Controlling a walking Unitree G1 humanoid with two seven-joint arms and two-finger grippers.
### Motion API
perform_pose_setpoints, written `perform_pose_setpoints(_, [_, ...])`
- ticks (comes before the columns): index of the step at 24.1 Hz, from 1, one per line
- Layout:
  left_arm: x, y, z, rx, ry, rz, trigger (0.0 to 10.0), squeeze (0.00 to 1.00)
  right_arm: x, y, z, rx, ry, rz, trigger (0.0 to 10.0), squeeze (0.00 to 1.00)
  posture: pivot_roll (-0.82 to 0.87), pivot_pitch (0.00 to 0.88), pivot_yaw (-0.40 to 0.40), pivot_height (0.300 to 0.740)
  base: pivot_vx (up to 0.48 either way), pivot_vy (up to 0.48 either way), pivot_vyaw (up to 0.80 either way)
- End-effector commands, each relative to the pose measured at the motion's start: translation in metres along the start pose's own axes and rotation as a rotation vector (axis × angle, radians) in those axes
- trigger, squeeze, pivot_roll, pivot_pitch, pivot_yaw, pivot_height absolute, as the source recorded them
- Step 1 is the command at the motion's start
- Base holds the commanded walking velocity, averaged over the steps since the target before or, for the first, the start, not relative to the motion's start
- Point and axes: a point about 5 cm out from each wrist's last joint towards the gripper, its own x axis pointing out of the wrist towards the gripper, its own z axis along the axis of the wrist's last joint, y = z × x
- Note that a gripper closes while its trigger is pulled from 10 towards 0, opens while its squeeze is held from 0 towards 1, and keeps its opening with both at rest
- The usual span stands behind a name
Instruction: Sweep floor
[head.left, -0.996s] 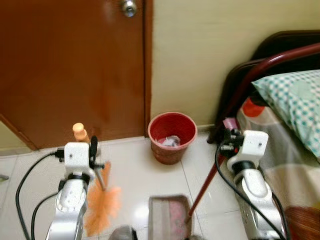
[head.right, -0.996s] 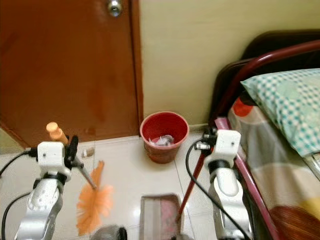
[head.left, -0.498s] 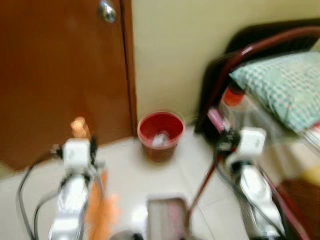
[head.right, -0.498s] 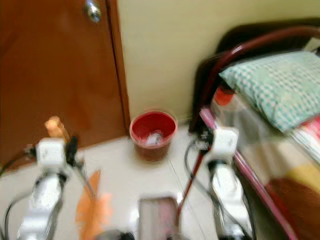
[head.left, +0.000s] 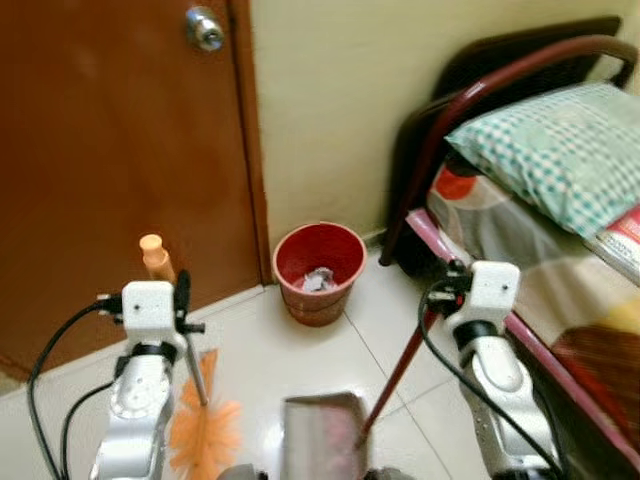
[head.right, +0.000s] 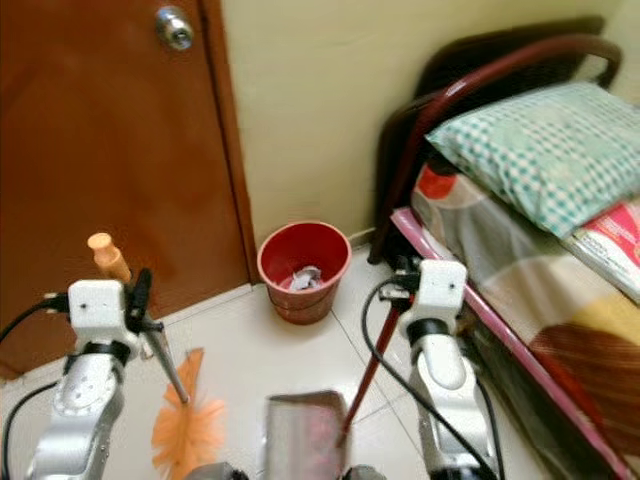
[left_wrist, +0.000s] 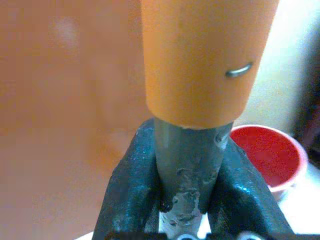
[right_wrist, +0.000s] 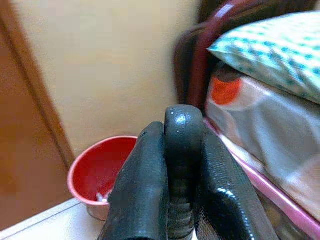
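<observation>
My left gripper (head.left: 183, 300) is shut on the grey shaft of an orange broom (head.left: 204, 428), just below its orange grip (left_wrist: 207, 55); the bristles rest on the white tiles at lower left. My right gripper (head.left: 447, 290) is shut on the dark top of a long red dustpan handle (head.left: 395, 375). The grey dustpan (head.left: 320, 435) sits on the floor between my arms and holds some pinkish debris. A red waste bin (head.left: 319, 272) with crumpled paper inside stands against the wall ahead.
A brown door (head.left: 120, 150) with a round knob (head.left: 203, 28) fills the left. A bed (head.left: 560, 270) with a dark red frame, checked pillow and patterned cover lines the right side. Pale floor tiles (head.left: 265, 350) lie between.
The camera has swung and steadied after a blur; door, bin and bed shifted left in the picture. Both grippers keep their hold on broom and dustpan handle.
</observation>
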Motion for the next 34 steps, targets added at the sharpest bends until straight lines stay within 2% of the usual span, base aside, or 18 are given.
perform_pose_setpoints(1, [-0.001, 0.006, 0.016, 0.031, -0.062, 0.004, 10.0, 0.00, 0.002, 0.001, 0.008, -0.016, -0.039, 0.003, 10.0, 0.00, 0.07, 0.150, -0.013, 0.740, 0.000, 0.390, -0.43])
perform_pose_setpoints(6, [-0.002, 0.006, 0.024, 0.025, -0.082, -0.002, 10.0, 0.00, 0.003, 0.000, 0.008, -0.035, -0.038, 0.005, 10.0, 0.00, 0.08, 0.152, -0.013, 0.740, 0.000, 0.381, -0.09])
perform_pose_setpoints(11, [0.002, 0.004, 0.035, 0.056, -0.137, -0.016, 10.0, 0.00, 0.005, 0.005, 0.008, -0.049, -0.045, 0.029, 10.0, 0.00, 0.08, 0.153, -0.018, 0.740, 0.000, 0.000, 0.00])
perform_pose_setpoints(22, [0.011, -0.010, 0.061, 0.051, -0.230, -0.068, 10.0, 0.00, 0.006, 0.005, 0.007, -0.046, -0.040, 0.032, 10.0, 0.00, 0.08, 0.150, -0.022, 0.740, 0.000, 0.000, 0.00])
perform_pose_setpoints(24, [0.015, -0.010, 0.077, 0.065, -0.285, -0.072, 10.0, 0.00, 0.007, 0.005, 0.007, -0.047, -0.043, 0.031, 10.0, 0.00, 0.08, 0.150, -0.022, 0.740, 0.000, 0.000, 0.00])
perform_pose_setpoints(28, [0.017, -0.010, 0.084, 0.069, -0.311, -0.071, 10.0, 0.00, 0.007, 0.005, 0.007, -0.046, -0.044, 0.032, 10.0, 0.00, 0.08, 0.150, -0.022, 0.740, 0.000, 0.000, 0.00])
perform_pose_setpoints(30, [0.020, -0.013, 0.101, 0.076, -0.375, -0.081, 10.0, 0.00, 0.007, 0.007, 0.007, -0.047, -0.043, 0.035, 10.0, 0.00, 0.08, 0.153, -0.022, 0.740, 0.000, 0.000, 0.00])
perform_pose_setpoints(31, [0.020, -0.013, 0.101, 0.076, -0.375, -0.081, 10.0, 0.00, 0.007, 0.007, 0.007, -0.047, -0.043, 0.035, 10.0, 0.00, 0.08, 0.153, -0.022, 0.740, 0.000, 0.000, 0.00])
perform_pose_setpoints(34, [0.022, -0.015, 0.111, 0.152, -0.443, -0.094, 10.0, 0.00, 0.007, 0.007, 0.006, -0.050, -0.042, 0.033, 10.0, 0.00, 0.08, 0.156, -0.023, 0.740, 0.000, 0.000, 0.00])
